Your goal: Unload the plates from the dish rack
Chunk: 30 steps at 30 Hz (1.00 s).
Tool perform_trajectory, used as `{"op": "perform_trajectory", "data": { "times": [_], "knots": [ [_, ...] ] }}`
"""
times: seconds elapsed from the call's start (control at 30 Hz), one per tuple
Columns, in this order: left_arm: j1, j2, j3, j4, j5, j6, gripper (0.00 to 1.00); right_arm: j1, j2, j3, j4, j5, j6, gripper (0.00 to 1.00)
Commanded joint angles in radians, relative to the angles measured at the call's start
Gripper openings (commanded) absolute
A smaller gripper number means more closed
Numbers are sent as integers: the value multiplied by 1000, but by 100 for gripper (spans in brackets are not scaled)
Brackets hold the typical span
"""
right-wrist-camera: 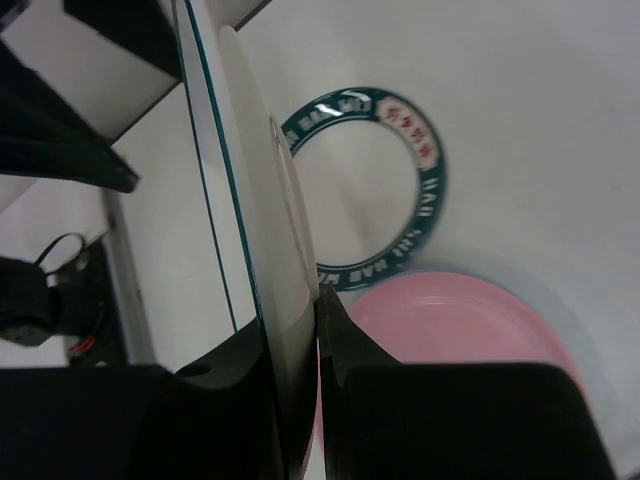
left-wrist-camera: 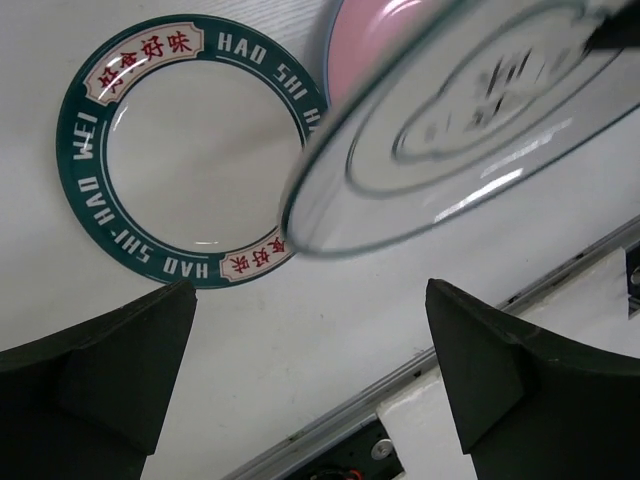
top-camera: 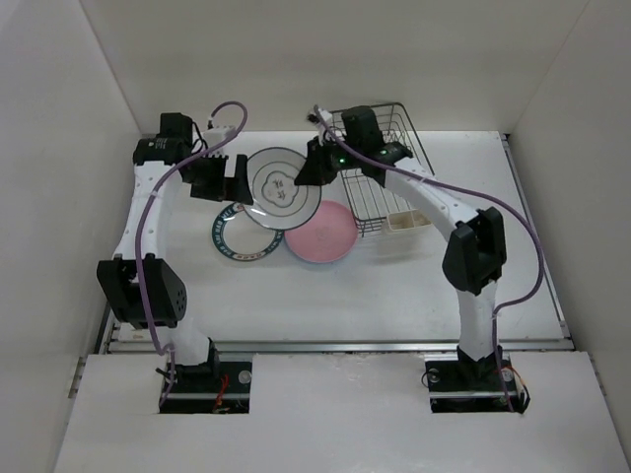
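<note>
The right claw [top-camera: 314, 169] clamps the rim of a white plate [top-camera: 279, 184], face up, stretching leftward from it over a pink plate [top-camera: 325, 235]. The left claw [top-camera: 219, 178] stands apart beside its far edge.

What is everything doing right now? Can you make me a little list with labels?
Right pincer: shut on the rim of the dark-rimmed white plate
Held plate: in the air, above the two plates lying on the table
Left pincer: open, holding nothing, close to the held plate
Teal-ringed plate: flat on the table, with writing around its ring
Pink plate: flat on the table, next to the teal-ringed one
Dish rack: at the back right, partly hidden by the right arm
</note>
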Motion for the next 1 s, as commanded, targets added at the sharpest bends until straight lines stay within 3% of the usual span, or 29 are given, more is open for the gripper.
{"op": "perform_trajectory", "data": {
  "times": [0.0,0.07,0.13,0.17,0.27,0.3,0.37,0.53,0.57,0.67,0.97],
  "knots": [
    [-20,34,13,-5,-12,27,99,14,2,28,134,-196,51,0],
    [-20,57,-8,-5,-12,18,91,39,25,39,134,-222,60,0],
    [-20,57,-8,-16,-2,18,74,39,25,39,134,-222,61,0],
    [-20,57,-17,-16,-1,18,54,49,25,39,146,-222,61,0],
    [-20,57,-30,-25,8,27,19,49,36,39,165,-246,82,0],
    [-20,57,-30,-37,8,27,0,60,36,39,165,-246,82,0],
    [-20,57,-30,-50,-29,27,0,60,36,39,165,-230,82,0],
    [15,34,-30,-50,-70,15,0,60,36,50,136,-174,82,54],
    [48,34,-30,-41,-81,4,0,60,36,50,127,-174,82,62],
    [120,46,-30,-16,-109,-21,0,48,27,68,114,-113,82,97],
    [181,273,-39,-63,-130,-41,0,0,-31,-6,84,-30,82,100]
  ]
}}
